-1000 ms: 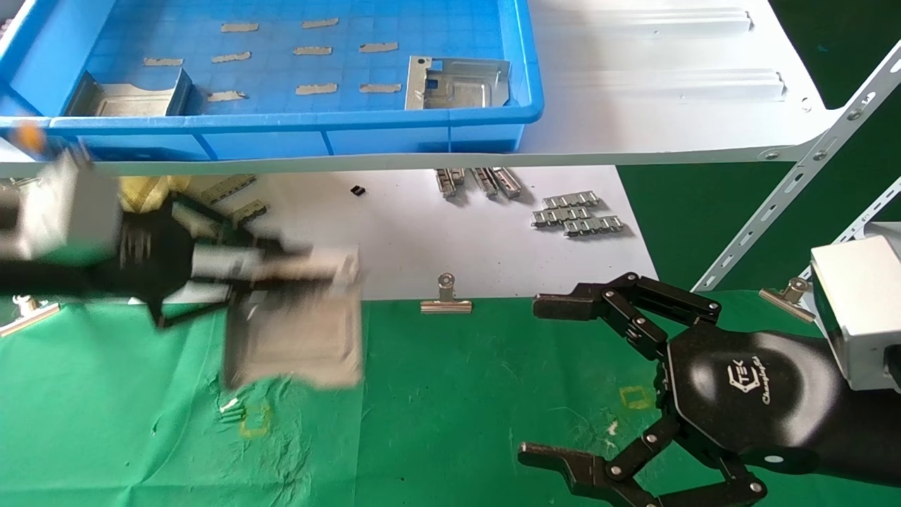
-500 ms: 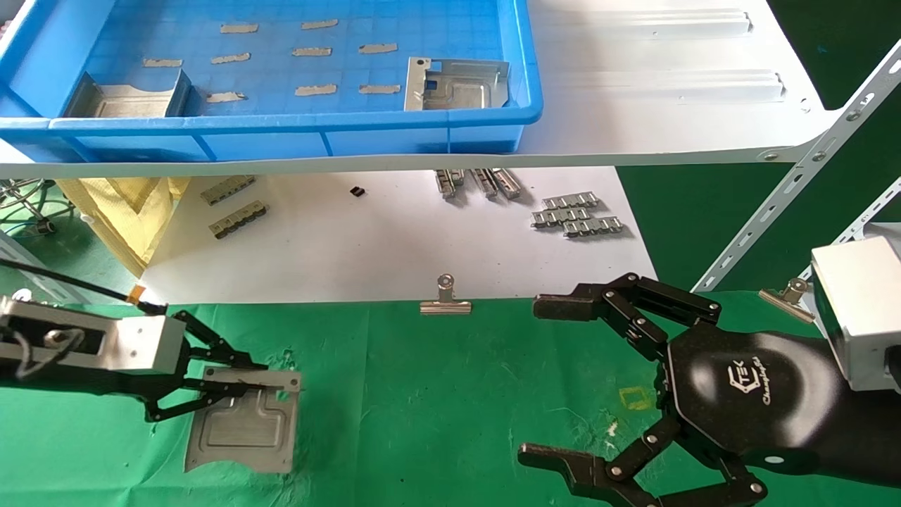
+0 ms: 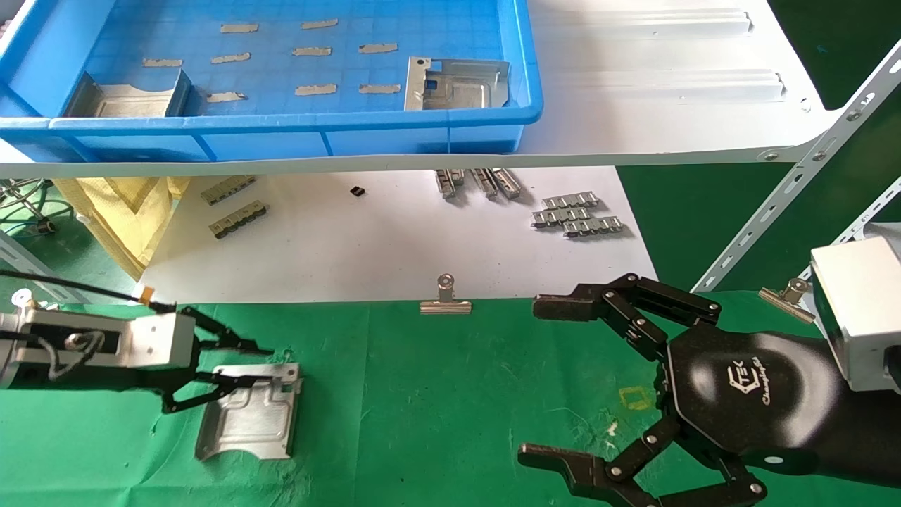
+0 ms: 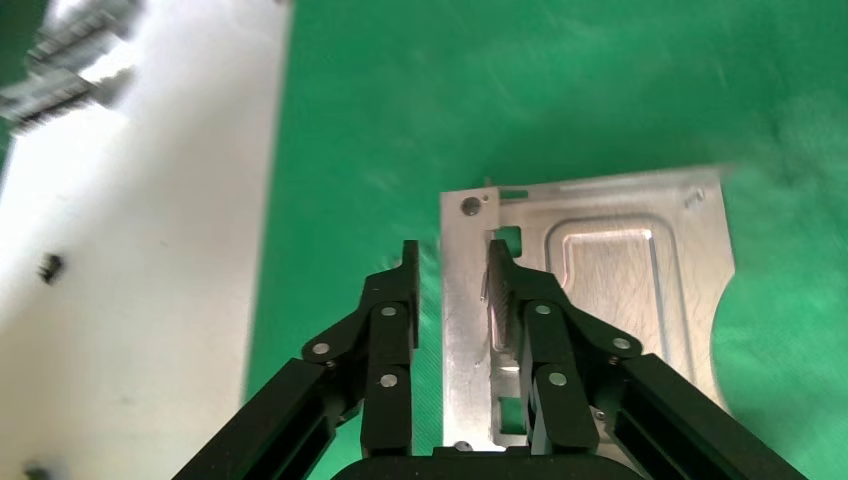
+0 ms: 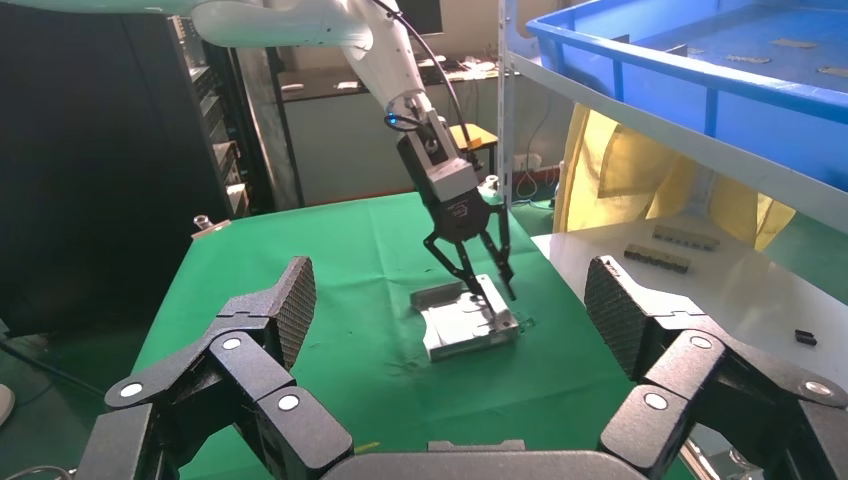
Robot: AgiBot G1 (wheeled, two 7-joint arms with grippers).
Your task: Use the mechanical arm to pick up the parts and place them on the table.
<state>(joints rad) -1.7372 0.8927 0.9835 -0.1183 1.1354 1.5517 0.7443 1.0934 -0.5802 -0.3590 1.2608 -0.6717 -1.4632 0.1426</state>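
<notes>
The left gripper (image 3: 271, 364) sits low over the green-cloth table (image 3: 450, 394), fingers parted slightly astride the raised edge of a stamped metal plate (image 3: 250, 422) lying flat beneath it. The right gripper (image 3: 545, 380) hangs wide open, well apart from the plate.

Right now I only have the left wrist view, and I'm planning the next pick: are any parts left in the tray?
Observer: Two: one part in the blue tray's near-left corner, another in its near-right corner.
Operator: Where's the right hand?
Observer: The right hand hangs open over the green table, well right of the left hand and the placed part lying at it.
</notes>
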